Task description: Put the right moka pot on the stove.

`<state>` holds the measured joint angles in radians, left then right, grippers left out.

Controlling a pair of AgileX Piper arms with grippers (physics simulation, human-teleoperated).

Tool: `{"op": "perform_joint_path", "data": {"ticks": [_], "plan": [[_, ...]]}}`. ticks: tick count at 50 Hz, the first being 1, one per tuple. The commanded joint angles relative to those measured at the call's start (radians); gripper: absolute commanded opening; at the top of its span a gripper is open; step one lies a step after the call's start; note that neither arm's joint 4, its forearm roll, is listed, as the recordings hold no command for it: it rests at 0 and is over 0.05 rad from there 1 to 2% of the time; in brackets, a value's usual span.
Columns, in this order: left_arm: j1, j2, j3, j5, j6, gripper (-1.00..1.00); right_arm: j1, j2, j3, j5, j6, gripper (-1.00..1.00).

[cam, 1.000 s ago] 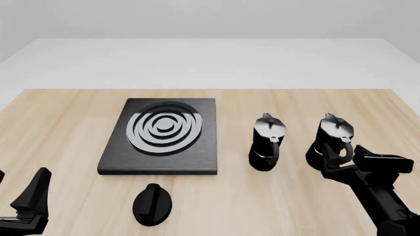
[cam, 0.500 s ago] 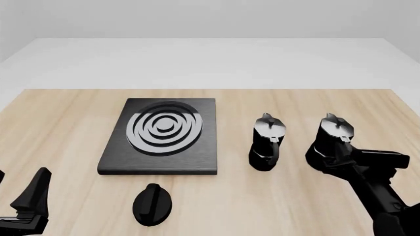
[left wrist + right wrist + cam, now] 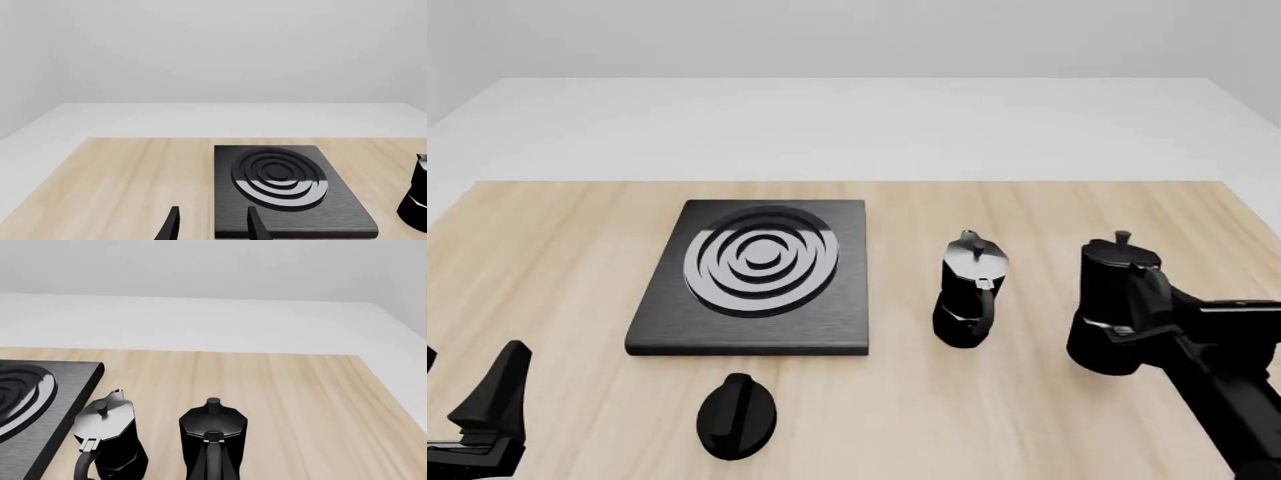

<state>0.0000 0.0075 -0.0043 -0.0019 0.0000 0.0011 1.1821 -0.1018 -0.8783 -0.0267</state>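
Right moka pot [image 3: 1116, 308]: shifted nearer the camera and larger in the front view than half a second ago, apparently lifted, upright.

Right gripper [image 3: 1154, 315] fingers clamped on its handle side. Second moka pot [image 3: 970, 291] unmoved, upright on the surface [image 3: 561, 260], between stove [image 3: 755, 277] and carried pot. Stove flat, well to the left of the carried pot, rings bare. Round black knob [image 3: 737, 415] just in front of stove. Left gripper [image 3: 212, 227] at near-left corner, unchanged, fingers [image 3: 171, 227] apart, holding nothing.
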Motion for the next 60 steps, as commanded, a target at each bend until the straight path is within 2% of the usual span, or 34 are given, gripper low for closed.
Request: {"op": "perform_joint_path", "data": {"ticks": [1, 9, 21, 31, 36, 44, 54, 55, 60], "plan": [[0.000, 0.000, 0.000, 0.000, 0.000, 1.00, 0.021, -0.301, -0.044, 0.254, -0.012, -1.00], [0.000, 0.000, 0.000, 0.000, 0.000, 1.00, 0.037, -0.415, -0.081, 0.384, -0.019, -1.00], [0.000, 0.000, 0.000, 0.000, 0.000, 1.00, 0.098, -0.608, -0.198, 0.647, -0.032, -1.00], [0.000, 0.000, 0.000, 0.000, 0.000, 1.00, 0.165, -0.645, -0.285, 0.735, -0.041, -1.00], [0.000, 0.000, 0.000, 0.000, 0.000, 1.00, 0.233, -0.670, -0.307, 0.727, -0.012, -1.00], [0.000, 0.000, 0.000, 0.000, 0.000, 1.00, 0.284, -0.601, -0.329, 0.651, -0.021, -1.00], [0.000, 0.000, 0.000, 0.000, 0.000, 1.00, 0.393, -0.498, -0.326, 0.474, -0.019, -1.00], [0.000, 0.000, 0.000, 0.000, 0.000, 1.00, 0.414, -0.461, -0.327, 0.431, -0.018, -1.00], [0.000, 0.000, 0.000, 0.000, 0.000, 1.00, 0.440, -0.384, -0.336, 0.357, -0.016, -1.00]]}}
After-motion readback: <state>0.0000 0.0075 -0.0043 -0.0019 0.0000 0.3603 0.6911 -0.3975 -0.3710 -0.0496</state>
